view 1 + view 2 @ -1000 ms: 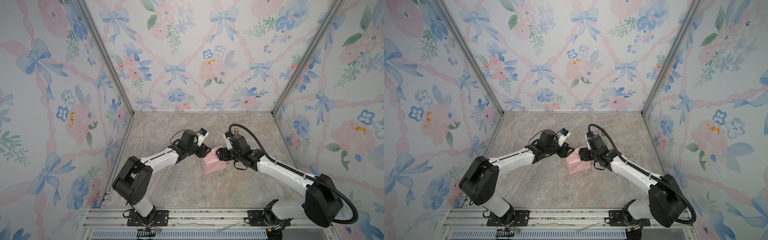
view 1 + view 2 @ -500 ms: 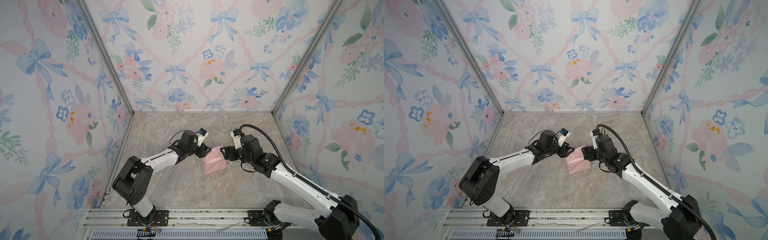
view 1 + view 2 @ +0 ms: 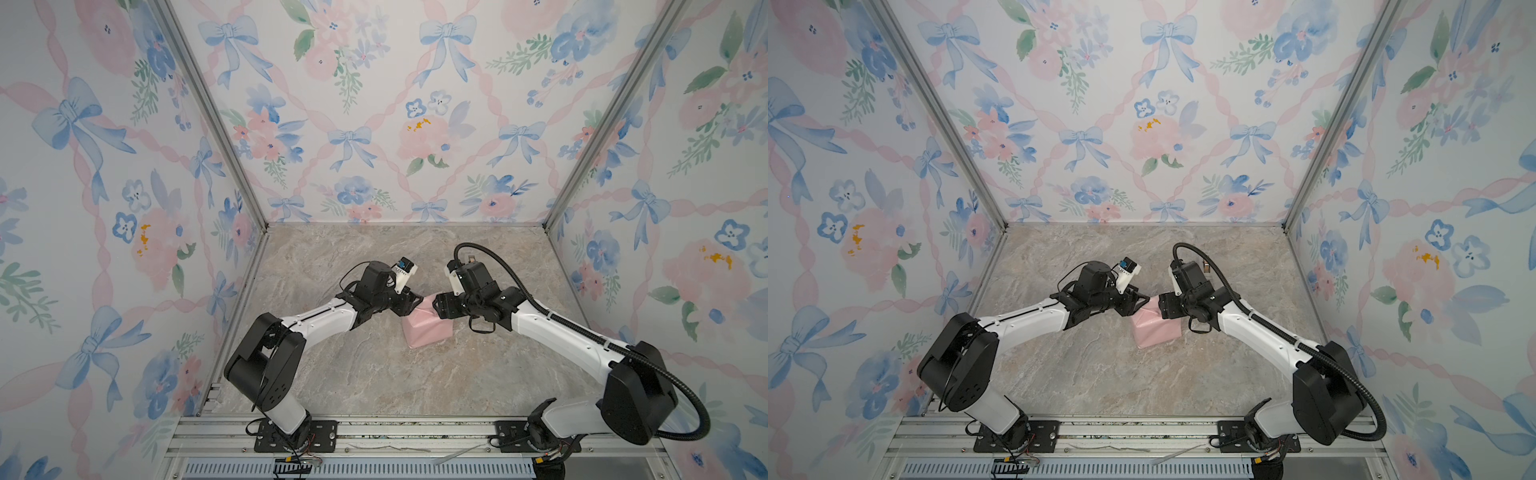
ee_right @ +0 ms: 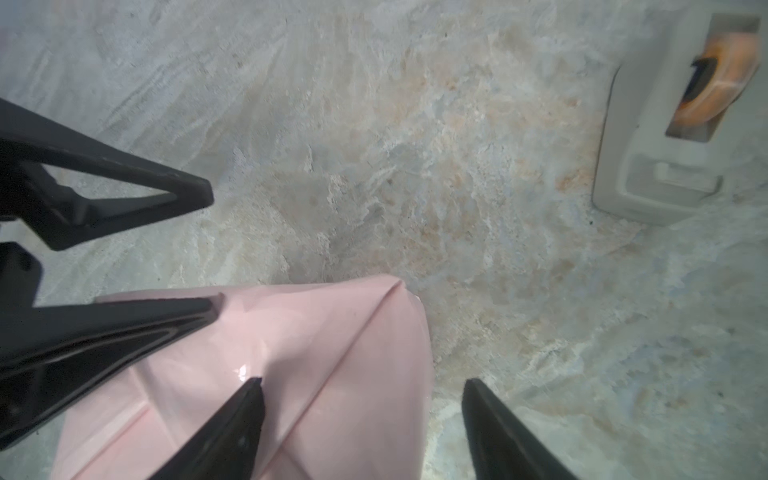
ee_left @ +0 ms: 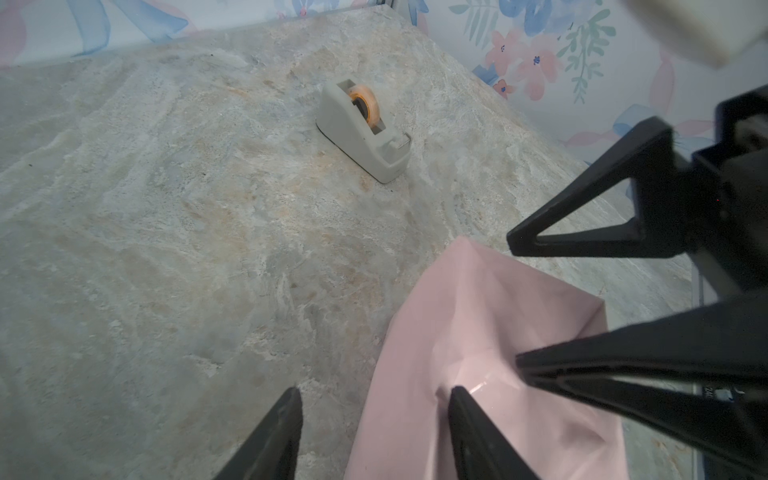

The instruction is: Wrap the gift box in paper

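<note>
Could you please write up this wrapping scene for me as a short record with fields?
paper: pale pink side out, folded into a box shape, lying on the table
gift box: not visible; presumably inside the paper
left hand: open, one fingertip on the paper
right hand: open, one fingertip on the paper, the other past its edge
tape dispenser: upright on the table, apart from the paper
table: marbled stone pattern
</note>
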`<action>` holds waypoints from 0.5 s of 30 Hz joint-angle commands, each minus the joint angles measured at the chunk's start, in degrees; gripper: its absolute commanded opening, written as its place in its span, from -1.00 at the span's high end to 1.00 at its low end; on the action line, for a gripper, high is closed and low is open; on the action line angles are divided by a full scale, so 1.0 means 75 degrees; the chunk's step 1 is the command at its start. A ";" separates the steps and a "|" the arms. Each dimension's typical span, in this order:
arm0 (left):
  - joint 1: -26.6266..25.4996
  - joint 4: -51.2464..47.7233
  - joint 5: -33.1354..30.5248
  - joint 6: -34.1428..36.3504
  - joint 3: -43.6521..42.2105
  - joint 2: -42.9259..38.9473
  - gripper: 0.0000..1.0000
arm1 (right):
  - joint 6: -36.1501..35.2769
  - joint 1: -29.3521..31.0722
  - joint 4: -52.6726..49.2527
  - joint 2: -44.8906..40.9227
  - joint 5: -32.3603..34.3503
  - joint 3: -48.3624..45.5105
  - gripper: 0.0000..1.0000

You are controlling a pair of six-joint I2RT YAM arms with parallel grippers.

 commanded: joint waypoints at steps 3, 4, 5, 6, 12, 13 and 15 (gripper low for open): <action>-0.0064 -0.0901 -0.0486 0.0131 -0.0323 -0.0147 -0.16 | -0.0105 0.0216 -0.0775 0.0207 0.0535 -0.0005 -0.53; -0.0060 -0.0945 -0.0565 0.0122 -0.0353 -0.0196 -0.16 | -0.0060 0.0233 -0.0792 0.0180 0.0579 -0.0137 -0.53; -0.0044 -0.1003 -0.0661 0.0108 -0.0418 -0.0276 -0.16 | 0.0007 0.0234 -0.0799 0.0132 0.0644 -0.0296 -0.52; -0.0021 -0.1041 -0.0721 0.0086 -0.0488 -0.0341 -0.16 | 0.0057 0.0225 -0.0785 0.0069 0.0698 -0.0423 -0.52; 0.0024 -0.1161 -0.0879 -0.0166 -0.0792 -0.0939 -0.18 | 0.0303 0.0234 -0.0499 -0.0217 0.0687 -0.0907 -0.52; 0.0019 -0.1158 -0.0867 -0.0197 -0.0755 -0.1035 -0.19 | 0.0310 0.0234 -0.0449 -0.0240 0.0660 -0.0935 -0.52; -0.0030 -0.1126 -0.0838 -0.0232 -0.0617 -0.1227 -0.21 | 0.0333 0.0246 -0.0339 -0.0284 0.0591 -0.0960 -0.51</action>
